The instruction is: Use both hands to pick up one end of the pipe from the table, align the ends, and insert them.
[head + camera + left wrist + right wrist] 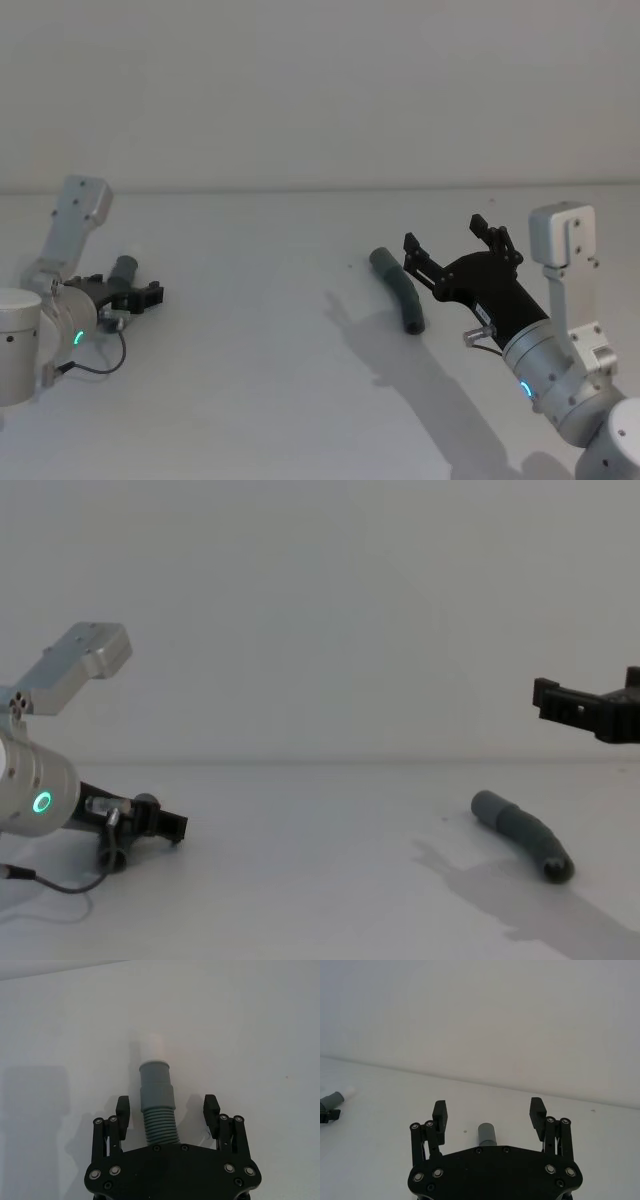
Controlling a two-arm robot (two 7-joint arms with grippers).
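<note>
One dark grey pipe piece (157, 1105) with a ribbed middle and a grey cuff end lies between the fingers of my left gripper (167, 1106), which is open; gaps show on both sides. This gripper (135, 285) sits low at the far left of the table (260, 340). The other pipe piece (398, 290), slightly bent, lies on the table right of centre. My right gripper (445, 233) hangs open above it, well clear of it in the chest view (590, 695). Its cuff end (487, 1135) peeks out below the right gripper's palm.
The white table meets a white wall (320, 90) at the back. A thin black cable (100, 365) loops under the left wrist. The right arm casts a shadow (520, 900) on the table near the right pipe piece (520, 835).
</note>
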